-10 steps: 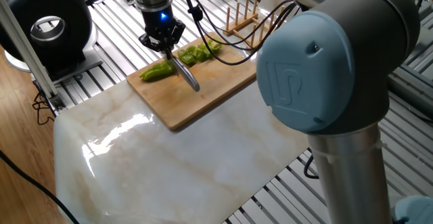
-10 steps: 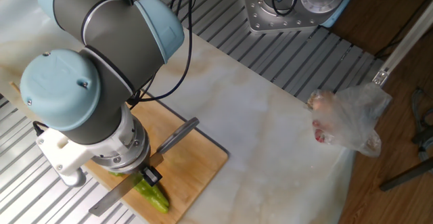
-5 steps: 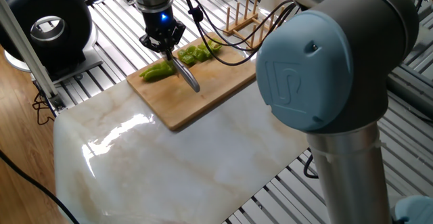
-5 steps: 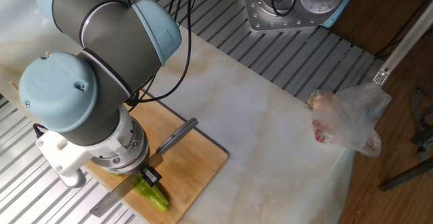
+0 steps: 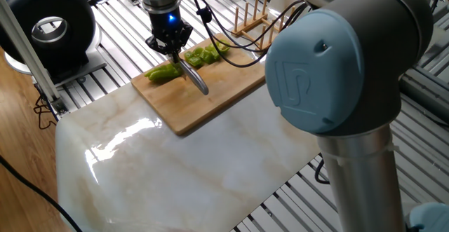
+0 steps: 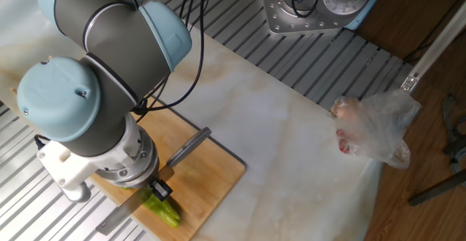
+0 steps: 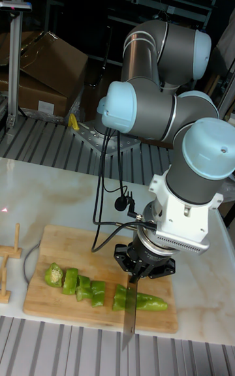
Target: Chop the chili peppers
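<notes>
Over the last second the arm has shifted only a little: in the other fixed view the big grey-and-blue joints have slid slightly toward the left of the frame, and the knife and board look as they did.

Going near to far in the tall fixed view, the first thing is the tip of the long steel-bladed knife [image 7: 128, 320], overhanging the front edge of the rectangular light-wood cutting board [image 7: 72, 239] low in the frame. Just behind it lies the uncut tapered end of the wrinkled light-green chili pepper [image 7: 147, 302], right of the blade, with a row of chunky green slices [image 7: 78, 284] running to the left across the lower middle. Above the blade sits the black two-finger gripper [image 7: 145, 264], clenched on the top of the knife's blade, near the handle; the handle itself is mostly hidden by the fingers. Beyond rise the arm's joints, the white marble-patterned tabletop [image 7: 39, 190] and dark shelving at the top.

The step in hand appears to be mid-chop: several pieces are off, and the blade stands at the boundary between slices and the remaining piece. The next move likely calls for lifting the edge clear, stepping it right along the pepper toward the tip, and pressing straight down to the board without dragging the loose piece.
</notes>
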